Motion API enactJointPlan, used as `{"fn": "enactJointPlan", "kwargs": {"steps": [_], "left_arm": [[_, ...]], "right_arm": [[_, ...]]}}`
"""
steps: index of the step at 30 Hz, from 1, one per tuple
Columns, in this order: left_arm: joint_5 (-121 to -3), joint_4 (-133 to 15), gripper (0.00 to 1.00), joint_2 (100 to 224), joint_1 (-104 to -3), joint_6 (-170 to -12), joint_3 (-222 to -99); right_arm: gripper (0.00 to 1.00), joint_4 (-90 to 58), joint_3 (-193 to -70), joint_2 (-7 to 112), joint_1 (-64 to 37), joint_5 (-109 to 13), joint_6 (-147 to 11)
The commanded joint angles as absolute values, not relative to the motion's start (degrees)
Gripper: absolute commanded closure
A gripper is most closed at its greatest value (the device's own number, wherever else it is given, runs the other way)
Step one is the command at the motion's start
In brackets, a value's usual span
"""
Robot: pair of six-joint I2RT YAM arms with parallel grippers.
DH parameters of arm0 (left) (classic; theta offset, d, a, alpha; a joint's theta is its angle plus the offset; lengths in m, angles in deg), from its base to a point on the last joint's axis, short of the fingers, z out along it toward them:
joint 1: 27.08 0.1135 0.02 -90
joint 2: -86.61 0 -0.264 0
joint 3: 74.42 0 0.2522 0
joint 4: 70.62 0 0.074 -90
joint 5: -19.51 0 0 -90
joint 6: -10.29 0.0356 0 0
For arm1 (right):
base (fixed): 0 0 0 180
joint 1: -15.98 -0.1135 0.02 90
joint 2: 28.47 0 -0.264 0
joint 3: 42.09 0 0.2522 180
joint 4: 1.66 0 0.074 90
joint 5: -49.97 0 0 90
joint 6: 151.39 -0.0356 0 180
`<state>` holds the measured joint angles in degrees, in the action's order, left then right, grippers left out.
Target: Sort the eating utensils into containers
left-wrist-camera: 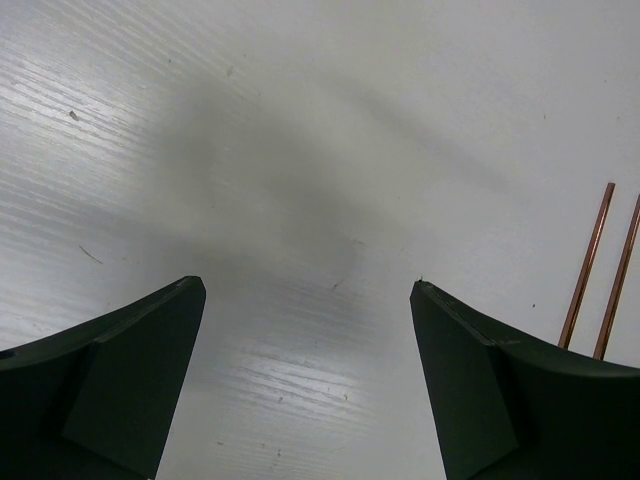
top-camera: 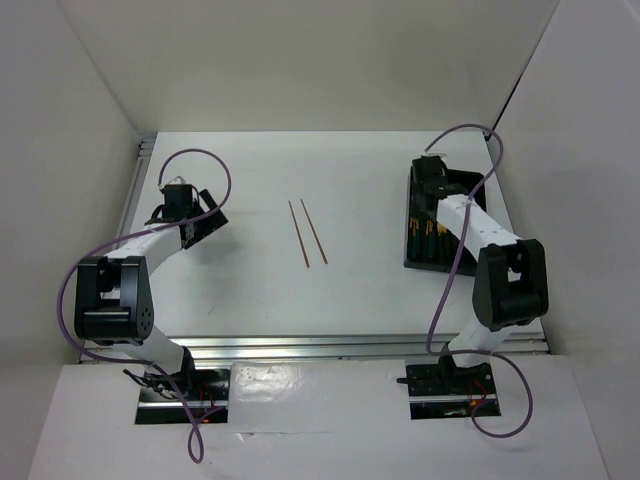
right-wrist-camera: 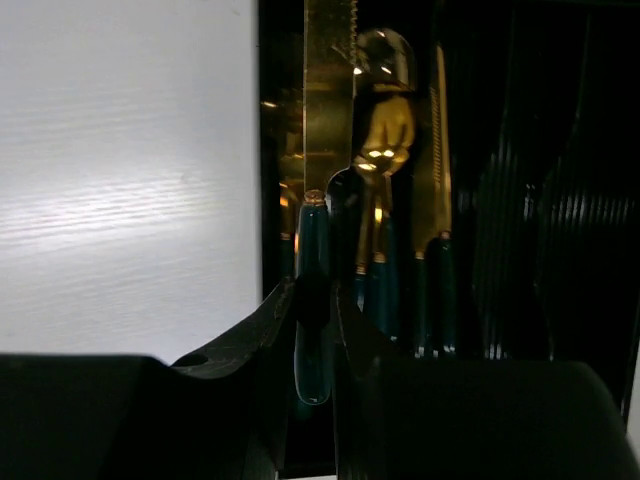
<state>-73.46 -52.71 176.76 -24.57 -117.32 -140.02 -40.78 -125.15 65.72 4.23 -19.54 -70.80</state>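
My right gripper point(right-wrist-camera: 313, 300) is pinching a knife point(right-wrist-camera: 325, 100) by its teal handle, at the tray point(right-wrist-camera: 540, 260)'s edge slot. I'd keep it lengthwise, lower gently, then release. My left gripper point(left-wrist-camera: 308, 288) hangs wide beside the chopsticks point(left-wrist-camera: 590, 260).

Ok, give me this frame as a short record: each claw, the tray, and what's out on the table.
left claw: open, empty, above bare table
right claw: shut on the teal handle of a knife, over the tray
tray: far right; gold, teal-handled utensils lie inside
chopsticks: two, loose mid-table, side by side
not yet sorted: chopsticks
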Motion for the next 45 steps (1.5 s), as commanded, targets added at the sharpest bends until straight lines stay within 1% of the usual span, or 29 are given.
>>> {"fn": "enactJointPlan", "kwargs": {"steps": [1,2,4,9,11,14,20,26,38,40,41,43,45], "left_arm": [[-72.3,-54.9,0.01,176.5,-24.3,-116.1,-139.7],[-72.3,-54.9,0.01,176.5,-24.3,-116.1,-139.7],[-71.7,-54.9,0.01,177.1,-24.3,-116.1,-139.7],[-71.2,-55.5,0.01,177.6,-24.3,-116.1,-139.7],[-70.6,-55.5,0.01,178.2,-24.3,-116.1,-139.7],[-69.4,-56.0,0.01,178.2,-24.3,-116.1,-140.2],[-69.4,-56.0,0.01,178.7,-24.3,-116.1,-140.2],[-68.8,-56.0,0.01,179.3,-24.3,-116.1,-140.2],[-68.8,-56.0,0.01,179.3,-24.3,-116.1,-140.2],[-68.8,-56.0,0.01,179.3,-24.3,-116.1,-140.2],[-68.8,-56.0,0.01,179.3,-24.3,-116.1,-140.2],[-68.8,-56.0,0.01,179.3,-24.3,-116.1,-140.2],[-68.8,-56.0,0.01,178.7,-24.3,-116.1,-140.2]], "right_arm": [[1.00,-39.8,-122.9,61.4,9.7,-24.5,-66.7],[1.00,-40.5,-122.9,60.9,10.3,-24.5,-66.0],[0.93,-41.1,-122.4,60.1,10.4,-23.1,-66.0],[0.93,-42.4,-121.8,60.2,10.9,-23.1,-65.4],[0.93,-42.4,-121.2,60.9,10.9,-19.2,-65.4],[0.93,-44.5,-122.6,63.4,12.0,-17.1,-65.4],[0.92,-43.6,-121.6,64.5,14.8,-17.6,-66.0],[0.89,-42.6,-121.6,66.6,14.8,-18.9,-65.3],[0.88,-42.6,-120.5,70.8,14.8,-19.4,-65.9],[0.83,-42.6,-120.5,71.5,14.8,-19.4,-66.5],[0.75,-43.2,-121.1,72.2,14.8,-19.9,-67.1],[0.72,-43.7,-121.6,72.3,14.8,-19.9,-67.6],[0.65,-43.7,-121.6,71.4,14.8,-21.5,-67.6]]}}
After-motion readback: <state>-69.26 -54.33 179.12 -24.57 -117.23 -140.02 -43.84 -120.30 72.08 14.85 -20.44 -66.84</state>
